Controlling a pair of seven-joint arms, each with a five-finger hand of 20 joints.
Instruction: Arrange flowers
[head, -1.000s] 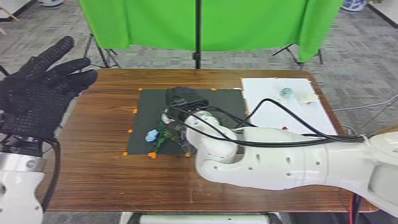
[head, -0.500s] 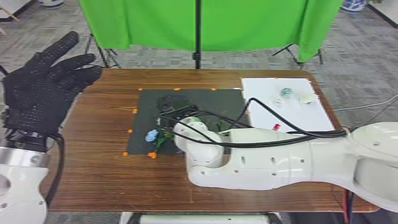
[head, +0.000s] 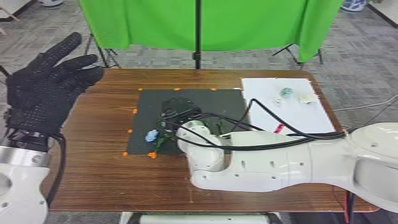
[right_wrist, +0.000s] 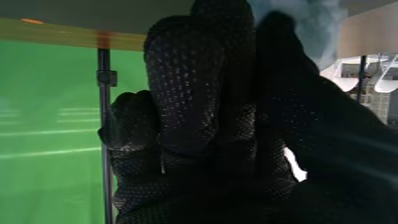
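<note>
Head view: right robot hand (head: 180, 108) was over mat (head: 224, 100), openness and hold impossible to tell; left robot hand (head: 44, 90) hung empty. Blue flower (head: 152, 136) lay on mat, near right arm (head: 258, 160); sideways sweep risked crushing it!

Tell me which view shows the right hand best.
Right wrist view: the right hand is large and close there. The head view shows it small, black against the dark mat, harder to read.
</note>
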